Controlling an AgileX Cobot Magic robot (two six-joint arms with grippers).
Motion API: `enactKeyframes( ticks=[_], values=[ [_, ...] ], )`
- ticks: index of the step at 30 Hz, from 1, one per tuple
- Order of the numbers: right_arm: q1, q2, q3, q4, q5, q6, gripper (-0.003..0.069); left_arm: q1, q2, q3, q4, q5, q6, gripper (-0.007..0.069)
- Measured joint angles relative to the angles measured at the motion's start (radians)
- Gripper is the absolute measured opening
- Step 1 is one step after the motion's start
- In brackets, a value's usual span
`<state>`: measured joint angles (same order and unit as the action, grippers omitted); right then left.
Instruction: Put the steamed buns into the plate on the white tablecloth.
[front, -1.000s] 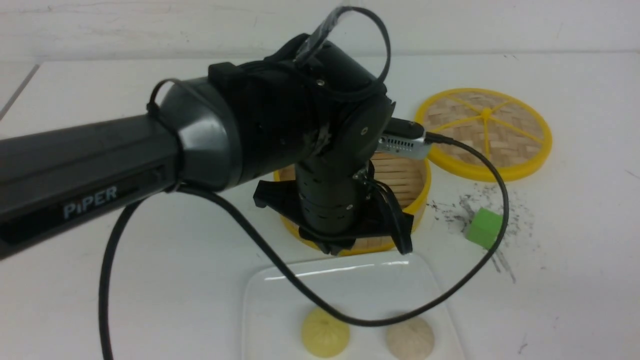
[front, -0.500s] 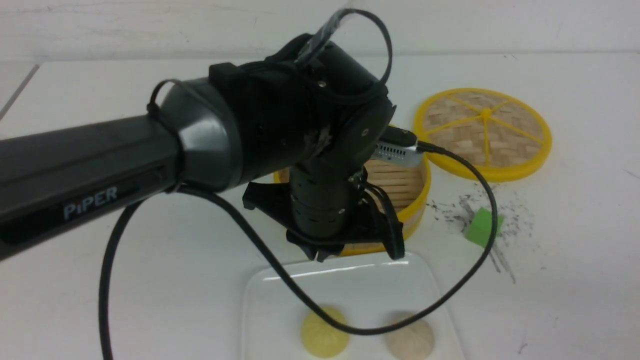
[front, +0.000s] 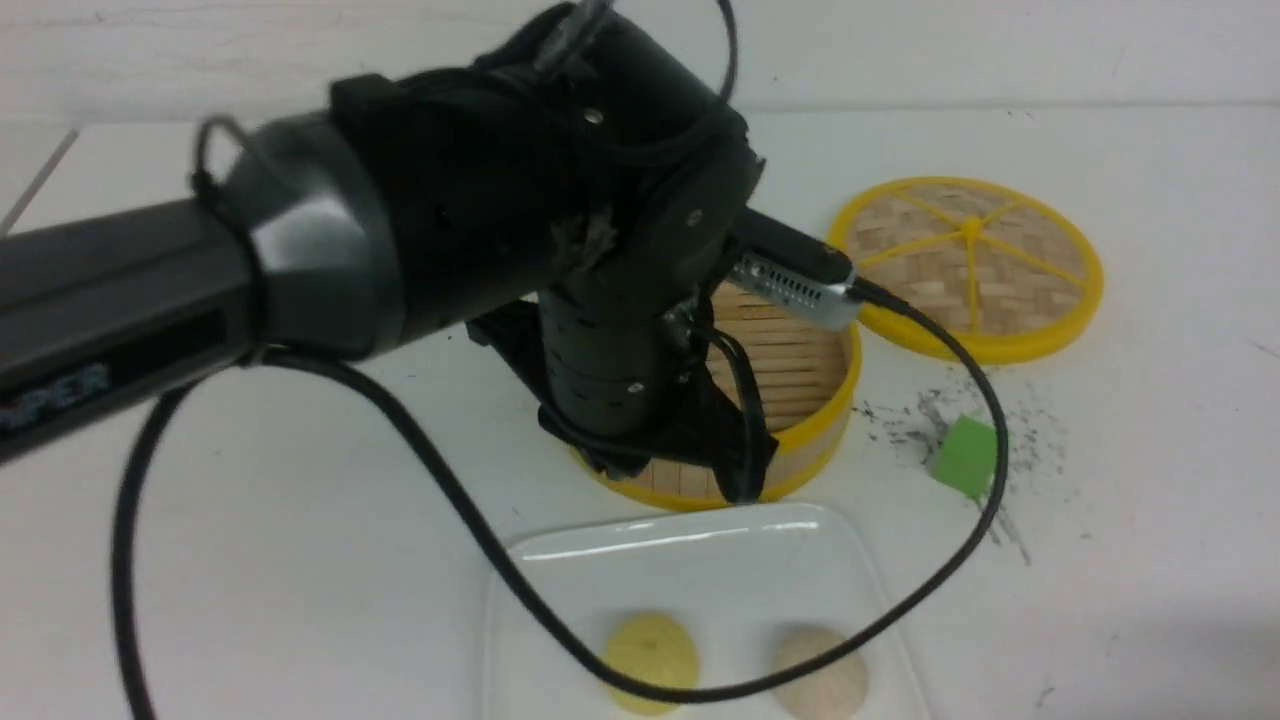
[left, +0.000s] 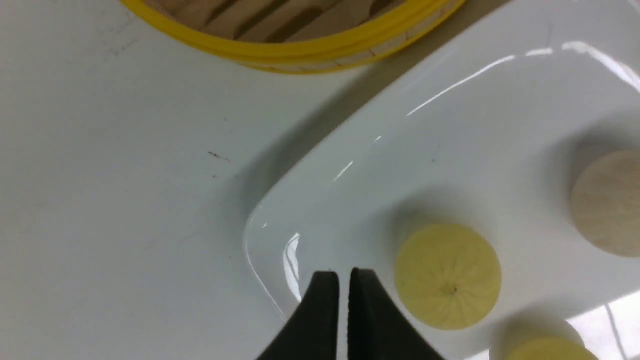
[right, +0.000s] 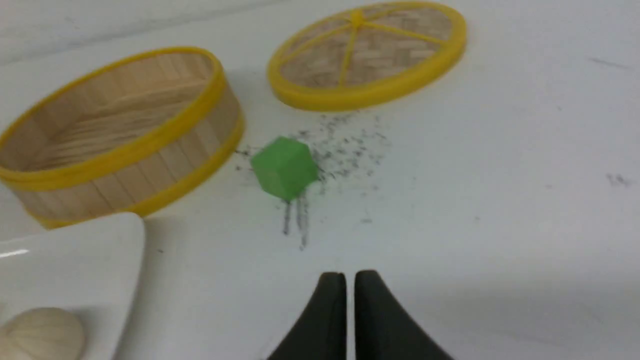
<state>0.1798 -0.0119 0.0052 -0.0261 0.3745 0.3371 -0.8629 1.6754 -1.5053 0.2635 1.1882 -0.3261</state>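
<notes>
Plate (front: 720, 570) holds yellow bun (front: 655, 648) and beige bun (front: 815, 690).

place: robot lab test bench | signs: my left arm (front: 300, 250) with its loose cable (front: 450, 490) over a scuffed white tablecloth (front: 300, 580), bare white wall (front: 1000, 50) behind | props only: bamboo steamer (front: 822, 425), green block (front: 967, 456)

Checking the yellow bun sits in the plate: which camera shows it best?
Left wrist view: the yellow bun lies whole and unobstructed inside the plate. Front view: a cable crosses it. Right wrist view misses it.
</notes>
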Motion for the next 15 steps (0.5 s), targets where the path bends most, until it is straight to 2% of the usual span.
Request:
enactKeyframes(
  ticks=[4,15],
  values=[
    [-0.044,0.0,0.016,0.003,0.02,0.0,0.0054,0.0,-0.117,-0.002,0.007,0.012,0.007,0.0051],
    [-0.052,0.0,0.014,0.003,0.031,0.0,0.007,0.0,-0.408,-0.002,0.016,0.049,0.01,0.0055]
  ],
)
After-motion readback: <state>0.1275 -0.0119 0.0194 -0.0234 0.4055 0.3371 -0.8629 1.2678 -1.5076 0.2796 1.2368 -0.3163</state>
